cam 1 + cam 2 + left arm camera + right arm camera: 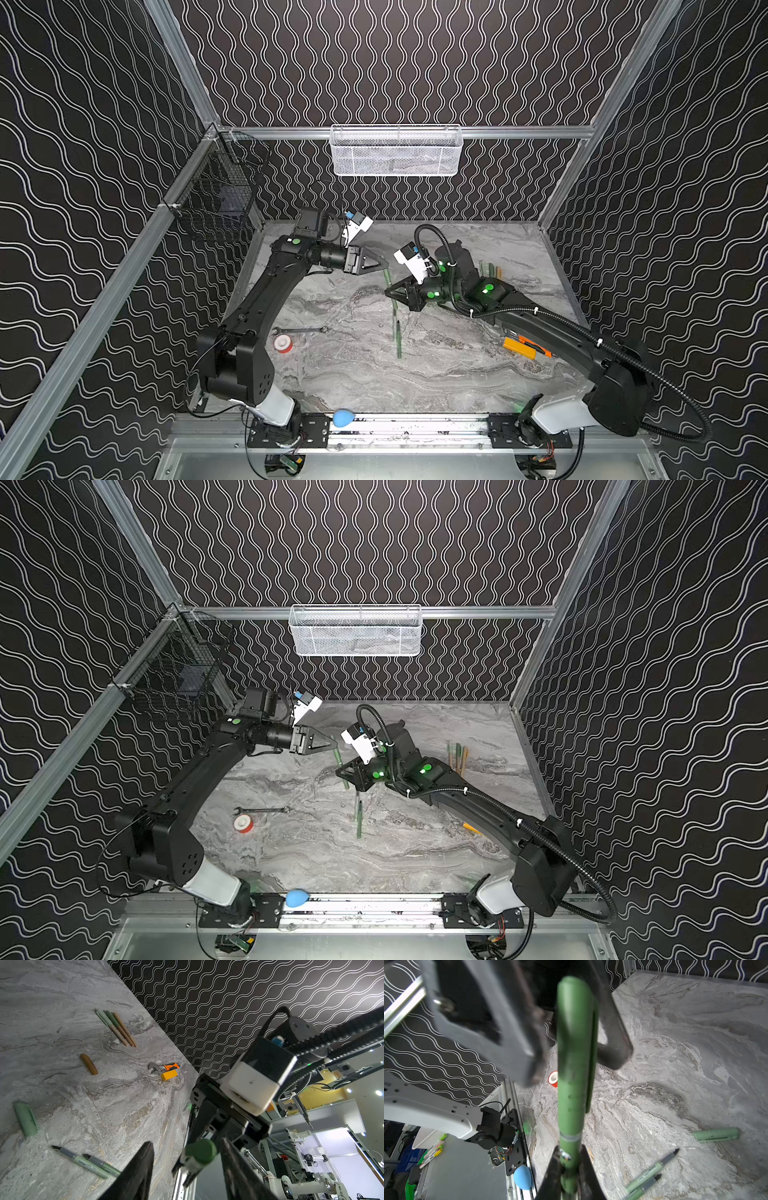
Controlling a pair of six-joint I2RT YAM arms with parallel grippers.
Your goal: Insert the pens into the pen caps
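Note:
My right gripper [570,1148] is shut on a dark green pen [571,1076], held above the table in both top views [390,286] [341,766]. A dark green pen cap [200,1150] sits over the pen's far end. My left gripper [187,1142] is open, and its fingers stand on either side of that cap without pressing it. Two uncapped pale green pens [83,1160] [398,338] lie side by side on the table. Near them lie a pale green cap [26,1118] [716,1134] and a tan cap [89,1064]. Three capped pens [116,1026] [457,756] lie at the back right.
A silver wrench [299,331] and a red and white tape roll [283,344] lie at the front left. A yellow block and an orange-handled wrench [164,1067] lie by the right arm. A white basket [395,149] and a black wire basket [216,195] hang on the walls.

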